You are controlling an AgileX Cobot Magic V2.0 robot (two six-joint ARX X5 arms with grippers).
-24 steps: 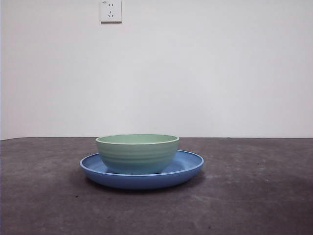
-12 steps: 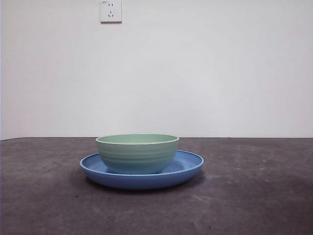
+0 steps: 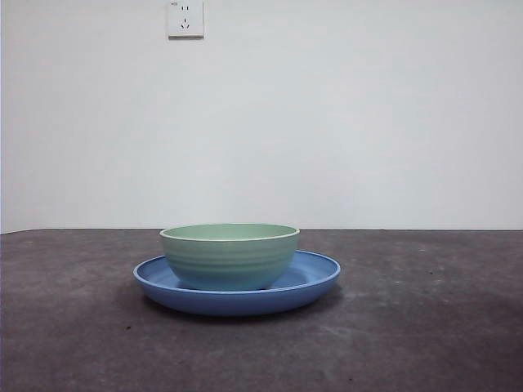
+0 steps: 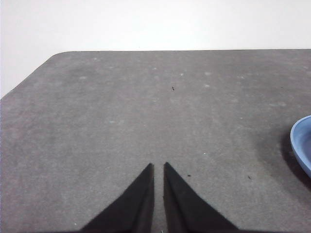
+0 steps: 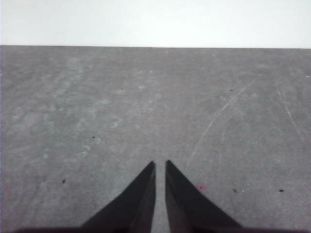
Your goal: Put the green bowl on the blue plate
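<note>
The green bowl [image 3: 230, 256] stands upright inside the blue plate [image 3: 315, 278] on the dark table in the front view, a little left of centre. No arm shows in the front view. My left gripper [image 4: 158, 166] is shut and empty over bare table; only an edge of the blue plate [image 4: 302, 143] shows in its view, well off to the side. My right gripper [image 5: 160, 164] is shut and empty over bare table, with neither bowl nor plate in its view.
A white wall stands behind the table, with a power socket [image 3: 185, 17] high on it. The table's rounded far corner [image 4: 58, 54] shows in the left wrist view. Bare dark tabletop lies on both sides of the plate.
</note>
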